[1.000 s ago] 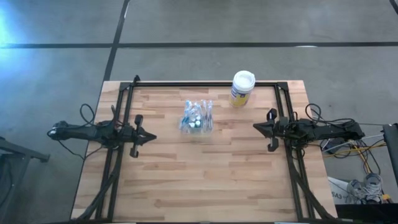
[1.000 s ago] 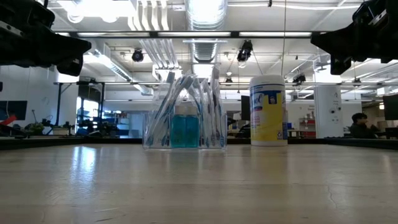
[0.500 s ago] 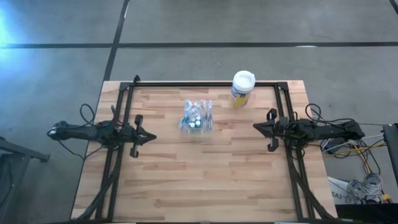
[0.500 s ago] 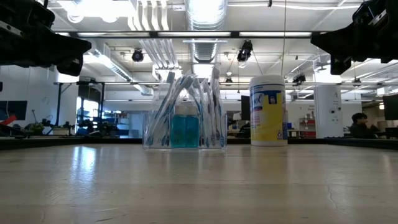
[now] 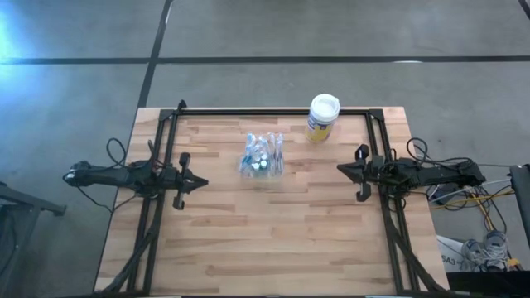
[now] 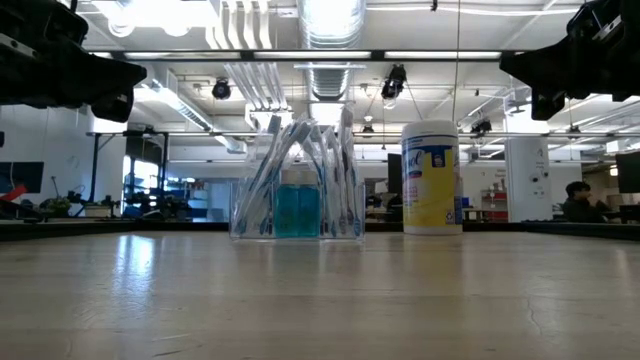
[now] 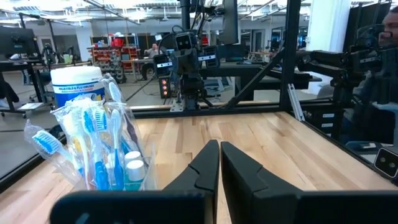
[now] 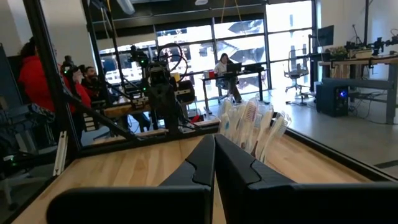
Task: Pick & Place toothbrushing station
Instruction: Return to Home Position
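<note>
The toothbrushing station (image 5: pixel 262 155) is a small clear holder with white-blue toothbrushes and white-capped teal bottles. It stands on its base on the wooden table, a little toward the far edge from the middle, also in the low view (image 6: pixel 297 183), the left wrist view (image 7: pixel 99 146) and the right wrist view (image 8: pixel 252 127). My left gripper (image 5: pixel 204 182) hovers shut at the table's left side, pointing level toward the middle (image 7: pixel 219 163). My right gripper (image 5: pixel 339 169) hovers shut at the right side, pointing level toward the middle (image 8: pixel 214 155). Both are well clear of the station.
A white-lidded canister (image 5: pixel 322 117) with a yellow-blue label stands near the far edge, right of the station. A black frame (image 5: pixel 273 111) runs along the far edge and both sides. People sit and stand in the room beyond the table.
</note>
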Tool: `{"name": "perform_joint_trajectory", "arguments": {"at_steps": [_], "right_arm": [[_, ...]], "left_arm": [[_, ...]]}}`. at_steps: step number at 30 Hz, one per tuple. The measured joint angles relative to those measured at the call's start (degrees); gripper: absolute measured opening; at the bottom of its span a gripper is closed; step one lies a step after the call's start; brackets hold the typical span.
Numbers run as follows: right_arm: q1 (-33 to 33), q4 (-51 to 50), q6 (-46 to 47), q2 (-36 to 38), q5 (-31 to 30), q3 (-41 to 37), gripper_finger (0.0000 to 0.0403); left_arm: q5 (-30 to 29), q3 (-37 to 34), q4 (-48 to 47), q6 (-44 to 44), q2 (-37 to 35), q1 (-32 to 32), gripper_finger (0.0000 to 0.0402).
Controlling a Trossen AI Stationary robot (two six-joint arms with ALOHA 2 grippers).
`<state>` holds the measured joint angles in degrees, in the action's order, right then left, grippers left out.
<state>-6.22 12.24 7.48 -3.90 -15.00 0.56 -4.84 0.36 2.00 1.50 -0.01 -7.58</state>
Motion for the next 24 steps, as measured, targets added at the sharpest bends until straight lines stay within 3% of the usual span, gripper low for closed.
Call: {"name": "perform_joint_trajectory", "arguments": {"at_steps": [24], "right_arm": [[0.0,0.0,0.0,0.0,0.0,0.0,0.0008]], "left_arm": [[0.0,0.0,0.1,0.0,0.0,0.0,0.0018]]}}
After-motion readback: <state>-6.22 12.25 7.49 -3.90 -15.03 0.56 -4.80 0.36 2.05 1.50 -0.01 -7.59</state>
